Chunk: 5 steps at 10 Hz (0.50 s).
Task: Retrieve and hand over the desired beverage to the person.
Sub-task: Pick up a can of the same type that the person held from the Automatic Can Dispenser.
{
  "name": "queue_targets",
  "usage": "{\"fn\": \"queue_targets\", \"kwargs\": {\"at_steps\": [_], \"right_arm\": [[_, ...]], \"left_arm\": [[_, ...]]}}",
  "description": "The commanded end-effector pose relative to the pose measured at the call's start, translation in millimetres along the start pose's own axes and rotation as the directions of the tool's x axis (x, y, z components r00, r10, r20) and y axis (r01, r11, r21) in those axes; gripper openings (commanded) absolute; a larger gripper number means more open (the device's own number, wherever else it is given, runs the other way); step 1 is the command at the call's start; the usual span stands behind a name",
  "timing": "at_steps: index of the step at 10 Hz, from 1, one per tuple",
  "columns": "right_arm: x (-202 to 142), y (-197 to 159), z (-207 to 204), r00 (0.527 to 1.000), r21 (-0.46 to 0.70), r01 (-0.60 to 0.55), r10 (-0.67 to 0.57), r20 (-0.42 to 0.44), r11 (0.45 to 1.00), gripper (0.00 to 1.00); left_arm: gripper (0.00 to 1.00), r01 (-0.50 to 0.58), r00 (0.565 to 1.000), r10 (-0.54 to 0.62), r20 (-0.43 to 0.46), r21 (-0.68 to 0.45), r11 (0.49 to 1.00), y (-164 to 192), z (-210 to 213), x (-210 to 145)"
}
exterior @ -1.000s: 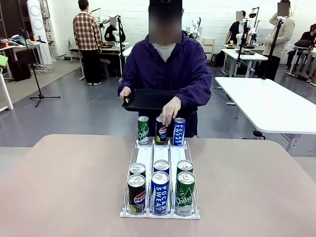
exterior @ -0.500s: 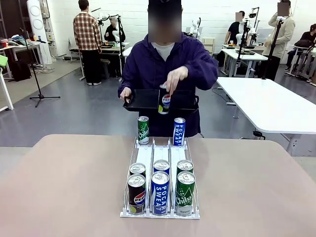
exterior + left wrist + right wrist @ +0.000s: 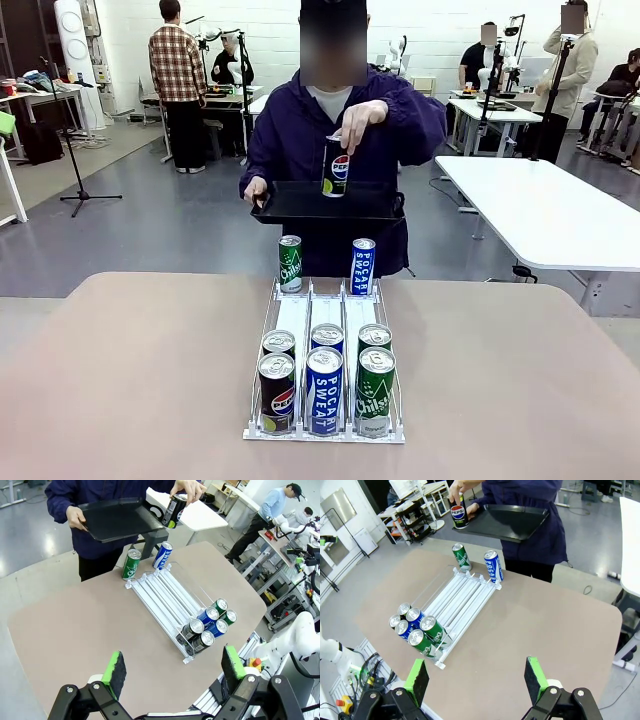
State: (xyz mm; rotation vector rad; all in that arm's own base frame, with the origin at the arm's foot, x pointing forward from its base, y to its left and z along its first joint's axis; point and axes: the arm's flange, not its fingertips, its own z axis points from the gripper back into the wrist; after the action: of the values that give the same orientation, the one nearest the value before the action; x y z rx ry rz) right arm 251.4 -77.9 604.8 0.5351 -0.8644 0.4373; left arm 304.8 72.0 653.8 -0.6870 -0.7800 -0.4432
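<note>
Pepsi can (image 3: 335,166) gone from rack's far middle lane, lifted higher than half second ago. Person (image 3: 290,140) pinches its top rim with hand (image 3: 362,113), holding it upright over flat black tray (image 3: 290,208) gripped by other hand (image 3: 254,188); contact with tray unclear. Clear-railed white rack (image 3: 326,312) on smooth beige table (image 3: 130,380): green can (image 3: 290,264) and blue can (image 3: 362,266) at far end, six cans (image 3: 325,385) at near end. Left gripper (image 3: 174,665) spread wide, holding nothing, green pads apart. Right gripper (image 3: 477,677) likewise wide, holding nothing.
</note>
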Motion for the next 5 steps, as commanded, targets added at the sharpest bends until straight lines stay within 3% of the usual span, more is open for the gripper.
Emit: {"fn": "queue_targets", "kwargs": {"at_steps": [1,5], "right_arm": [[0.4,0.4,-1.8,1.000,0.021,-0.004,0.004,0.001,1.000,1.00],[0.4,0.4,-1.8,1.000,0.021,-0.004,0.004,0.001,1.000,1.00]], "left_arm": [[1.00,0.015,1.000,-0.014,0.009,-0.016,1.000,0.8,-0.3,1.0],[1.00,0.015,1.000,-0.014,0.009,-0.016,1.000,0.8,-0.3,1.0]]}}
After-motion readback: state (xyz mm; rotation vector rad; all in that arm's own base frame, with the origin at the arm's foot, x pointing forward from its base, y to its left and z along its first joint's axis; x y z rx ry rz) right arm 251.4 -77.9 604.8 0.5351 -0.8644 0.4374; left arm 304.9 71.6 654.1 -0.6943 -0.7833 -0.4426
